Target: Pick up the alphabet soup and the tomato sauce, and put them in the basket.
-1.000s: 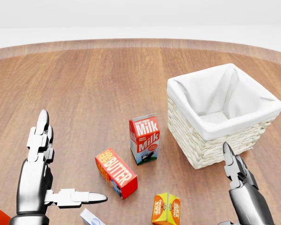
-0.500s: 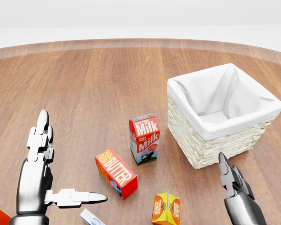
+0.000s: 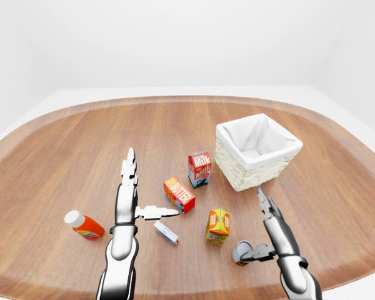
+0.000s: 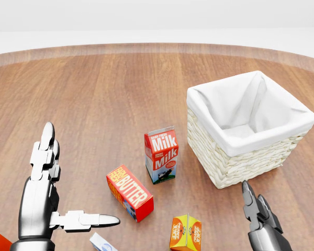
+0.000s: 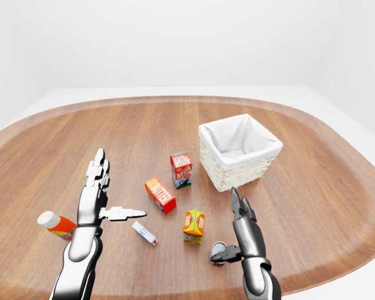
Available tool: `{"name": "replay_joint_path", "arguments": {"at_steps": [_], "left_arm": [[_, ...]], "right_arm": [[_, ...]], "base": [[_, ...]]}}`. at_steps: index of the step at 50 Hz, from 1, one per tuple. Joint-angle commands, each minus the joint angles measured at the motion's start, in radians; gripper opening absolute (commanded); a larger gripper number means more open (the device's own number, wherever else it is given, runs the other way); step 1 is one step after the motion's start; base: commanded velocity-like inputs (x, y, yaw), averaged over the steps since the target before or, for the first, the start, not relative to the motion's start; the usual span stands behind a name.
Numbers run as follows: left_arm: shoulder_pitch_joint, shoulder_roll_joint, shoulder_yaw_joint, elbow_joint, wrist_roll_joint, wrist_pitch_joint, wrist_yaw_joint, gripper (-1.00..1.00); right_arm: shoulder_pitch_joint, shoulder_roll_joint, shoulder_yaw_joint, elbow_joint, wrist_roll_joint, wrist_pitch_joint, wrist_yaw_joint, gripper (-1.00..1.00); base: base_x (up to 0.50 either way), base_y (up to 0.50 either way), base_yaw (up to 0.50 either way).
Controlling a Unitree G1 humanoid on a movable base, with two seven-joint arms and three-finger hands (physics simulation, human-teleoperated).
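Head view: right hand [image 4: 261,222] lower than before, fingers spread.

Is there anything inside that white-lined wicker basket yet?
Nothing shows inside the basket: only its white cloth lining is visible, down to the bottom. The near wall hides a strip of the floor inside, so a small item tucked there cannot be ruled out.

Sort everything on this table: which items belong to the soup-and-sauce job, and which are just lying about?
Job: basket; grey can beside the right hand (label hidden, so soup or sauce unclear). No second can shows.

Lying about: milk carton, butter box, orange carton, small white packet, white-capped orange bottle.
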Motion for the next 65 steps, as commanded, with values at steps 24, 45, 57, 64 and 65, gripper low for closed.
{"name": "replay_joint_path", "arguments": {"at_steps": [24,45,57,64,65], "left_arm": [[0.002,0.001,-0.001,-0.001,-0.002,0.0,-0.002,1.0],[0.002,0.001,-0.001,-0.001,-0.002,0.0,-0.002,1.0],[0.002,0.001,-0.001,-0.001,-0.002,0.0,-0.002,1.0],[0.002,0.001,-0.001,-0.001,-0.002,0.0,-0.002,1.0],[0.002,0.001,-0.001,-0.001,-0.002,0.0,-0.002,1.0]], "right_arm": [[-0.004,-0.02,0.046,0.123,-0.035,0.0,-0.082,1.0],[-0.018,-0.035,0.068,0.194,-0.05,0.0,-0.125,1.0],[-0.026,-0.043,0.08,0.235,-0.06,0.0,-0.149,1.0],[-0.03,-0.047,0.087,0.26,-0.069,0.0,-0.164,1.0],[-0.029,-0.047,0.089,0.262,-0.069,0.0,-0.165,1.0]], "base": [[0.0,0.0,0.0],[0.0,0.0,0.0],[0.0,0.0,0.0],[0.0,0.0,0.0],[0.0,0.0,0.0]]}}
